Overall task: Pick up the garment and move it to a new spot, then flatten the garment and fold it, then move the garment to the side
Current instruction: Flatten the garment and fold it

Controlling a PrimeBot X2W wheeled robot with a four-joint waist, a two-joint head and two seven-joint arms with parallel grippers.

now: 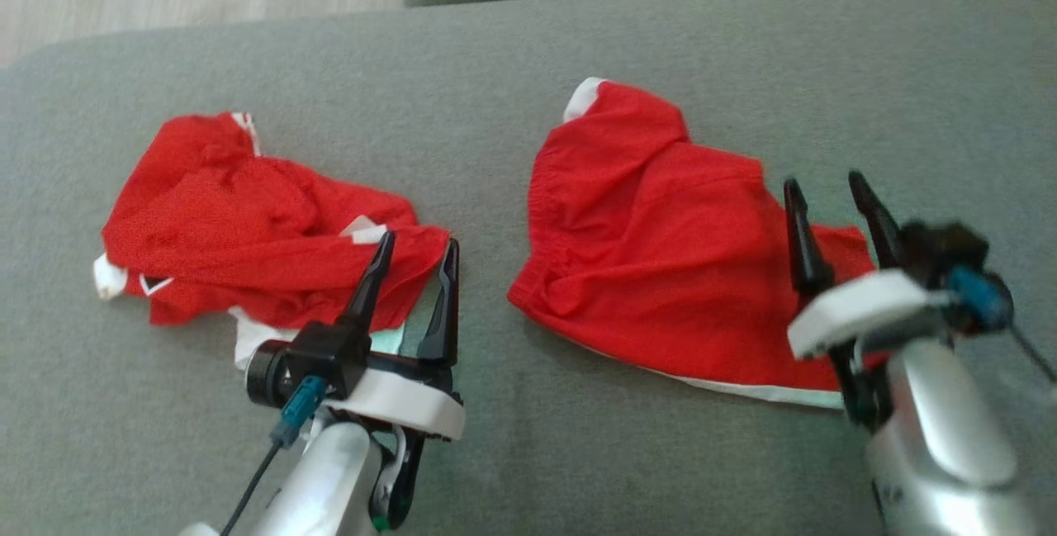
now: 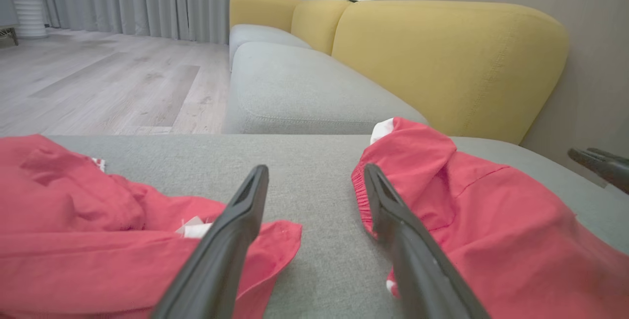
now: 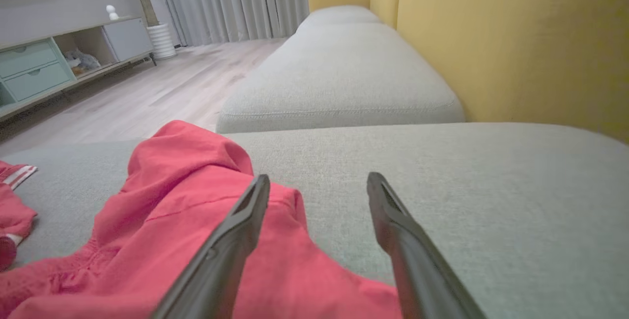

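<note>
Grey sofa cushion (image 1: 495,49). Wide open, empty: left gripper (image 1: 419,239) left of the flatter garment (image 1: 661,255), right gripper (image 1: 824,179) over its right edge. Risks snagging the crumpled garment (image 1: 248,230) instead.

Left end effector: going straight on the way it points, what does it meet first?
Probably bare grey cushion, in the gap between the left red garment and the right red garment; the left end effector is open. Depth is unclear.

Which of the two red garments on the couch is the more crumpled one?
The left red garment, beside the left gripper: it is bunched into folds with white bits poking out. The right red garment lies flatter, elastic waistband showing.
</note>
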